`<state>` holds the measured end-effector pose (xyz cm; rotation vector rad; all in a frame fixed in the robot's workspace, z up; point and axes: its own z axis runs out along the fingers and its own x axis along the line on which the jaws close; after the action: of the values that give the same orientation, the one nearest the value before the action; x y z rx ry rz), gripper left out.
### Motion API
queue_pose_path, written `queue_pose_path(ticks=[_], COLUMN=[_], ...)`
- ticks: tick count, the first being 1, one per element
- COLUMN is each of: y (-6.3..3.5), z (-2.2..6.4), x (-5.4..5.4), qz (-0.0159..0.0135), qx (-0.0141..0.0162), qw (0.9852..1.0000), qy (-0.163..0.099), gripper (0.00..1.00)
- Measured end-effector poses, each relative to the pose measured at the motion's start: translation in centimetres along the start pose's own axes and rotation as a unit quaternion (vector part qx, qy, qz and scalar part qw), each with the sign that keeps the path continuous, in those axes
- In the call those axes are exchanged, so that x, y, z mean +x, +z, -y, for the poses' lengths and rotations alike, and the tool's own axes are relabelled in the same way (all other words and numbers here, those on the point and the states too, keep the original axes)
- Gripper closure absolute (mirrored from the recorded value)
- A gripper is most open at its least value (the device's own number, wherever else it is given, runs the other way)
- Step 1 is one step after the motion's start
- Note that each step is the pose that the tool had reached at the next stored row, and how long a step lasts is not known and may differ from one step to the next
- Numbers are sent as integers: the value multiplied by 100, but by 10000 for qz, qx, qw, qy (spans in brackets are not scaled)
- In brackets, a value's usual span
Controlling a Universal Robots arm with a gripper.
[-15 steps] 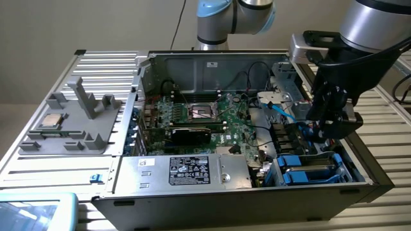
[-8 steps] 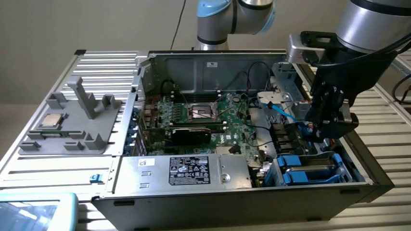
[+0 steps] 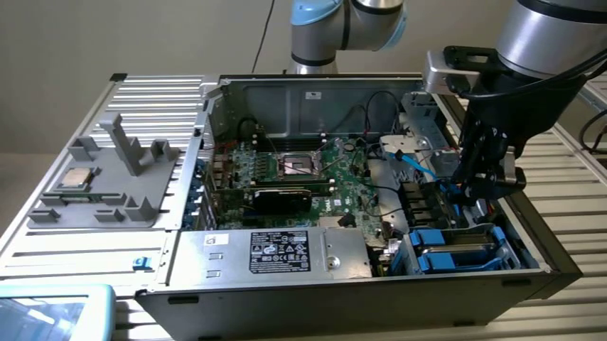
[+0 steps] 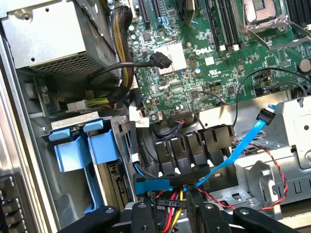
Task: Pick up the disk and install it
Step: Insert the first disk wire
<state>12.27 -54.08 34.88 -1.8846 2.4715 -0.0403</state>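
Green motherboard (image 4: 204, 63) printed DELL; gripper (image 3: 488, 186) down inside computer case (image 3: 360, 288), near blue drive carriers (image 3: 453, 252); open or shut unclear.

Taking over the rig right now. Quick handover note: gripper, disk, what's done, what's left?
Gripper: low inside the open case, on the exterior view's right, by the blue cable. Can't tell whether it holds anything.
Disk: in its blue bracket, lying in the drive bay at the case's near corner.
Done: disk is in the bay.
Left: full seating not confirmed.
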Motion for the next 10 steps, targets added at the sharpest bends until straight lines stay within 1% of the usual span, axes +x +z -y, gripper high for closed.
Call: queue_pose_path(ticks=[10], y=[0], z=[0], x=[0], qz=[-1], qx=[0], qw=[10000], qy=[0], gripper=[64])
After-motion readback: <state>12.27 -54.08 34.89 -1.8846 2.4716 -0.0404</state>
